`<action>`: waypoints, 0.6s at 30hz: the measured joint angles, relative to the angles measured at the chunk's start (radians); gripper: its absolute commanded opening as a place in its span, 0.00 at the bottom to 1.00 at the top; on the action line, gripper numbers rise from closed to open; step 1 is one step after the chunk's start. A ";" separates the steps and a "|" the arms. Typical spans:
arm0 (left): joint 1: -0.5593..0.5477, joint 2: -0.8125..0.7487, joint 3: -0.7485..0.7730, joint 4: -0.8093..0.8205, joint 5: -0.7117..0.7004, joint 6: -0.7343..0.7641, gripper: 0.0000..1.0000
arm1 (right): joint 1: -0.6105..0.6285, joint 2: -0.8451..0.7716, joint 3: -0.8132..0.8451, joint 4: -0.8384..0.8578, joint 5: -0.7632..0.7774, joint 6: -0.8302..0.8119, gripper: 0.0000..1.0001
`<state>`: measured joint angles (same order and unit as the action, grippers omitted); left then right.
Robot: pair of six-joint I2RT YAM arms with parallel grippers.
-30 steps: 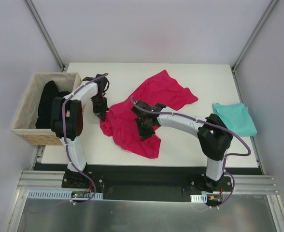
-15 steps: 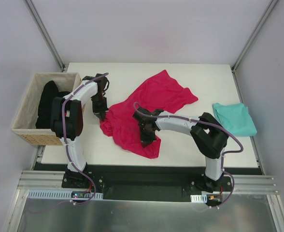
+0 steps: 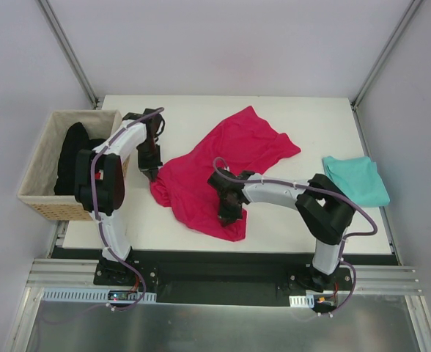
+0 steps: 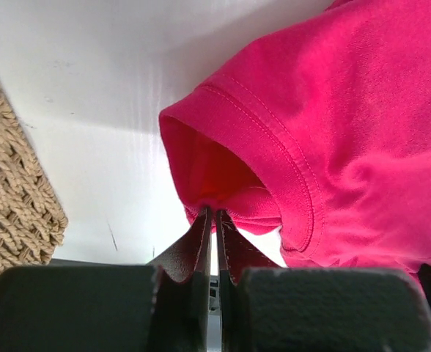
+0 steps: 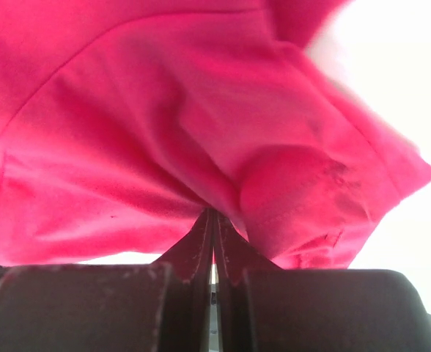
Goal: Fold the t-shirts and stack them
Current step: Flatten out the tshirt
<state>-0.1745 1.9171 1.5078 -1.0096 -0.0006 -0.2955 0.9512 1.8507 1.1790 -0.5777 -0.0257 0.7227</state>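
Note:
A crimson-pink t-shirt (image 3: 230, 150) lies crumpled across the middle of the white table (image 3: 296, 220). My left gripper (image 3: 151, 173) is shut on its sleeve at the left edge; in the left wrist view the hemmed sleeve (image 4: 274, 161) bunches at the fingertips of the left gripper (image 4: 214, 214). My right gripper (image 3: 229, 213) is shut on a pinch of the same shirt near its front corner, and the right wrist view shows the pink cloth (image 5: 201, 132) gathered above the right gripper (image 5: 212, 214). A folded teal t-shirt (image 3: 356, 180) rests at the table's right edge.
A woven wicker basket (image 3: 43, 165) holding dark cloth (image 3: 75, 154) stands off the table's left side; its weave (image 4: 14, 191) shows close beside the left gripper. Metal frame posts rise at the back corners.
The right gripper has closed on the pink shirt and moved toward the front right, dragging the near corner with it. The left gripper has stayed shut on the sleeve.

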 measured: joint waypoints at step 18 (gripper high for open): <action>0.032 -0.021 0.070 -0.037 -0.031 0.001 0.00 | -0.128 -0.041 -0.019 -0.189 0.230 0.050 0.01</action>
<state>-0.1425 1.8957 1.5780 -1.0470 -0.0315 -0.2947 0.8234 1.8095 1.1603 -0.7666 0.2047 0.7723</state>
